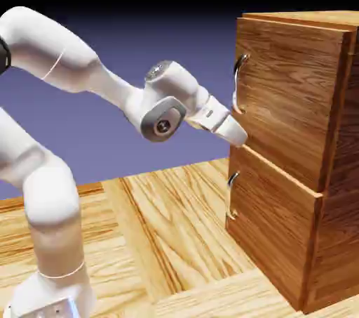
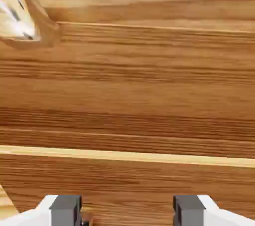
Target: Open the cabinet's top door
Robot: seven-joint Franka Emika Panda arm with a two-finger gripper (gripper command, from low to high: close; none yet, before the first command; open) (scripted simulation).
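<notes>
Relative to the cabinet, the open pincer is near its front seam, below the top door's upright handle.

Upper handle cropped at hand view's corner, robot base cut off

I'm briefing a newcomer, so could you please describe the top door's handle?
On the wooden cabinet, find the upper door. Its curved silver handle stands upright near the edge nearer the robot, above the lower door's smaller handle.
</notes>
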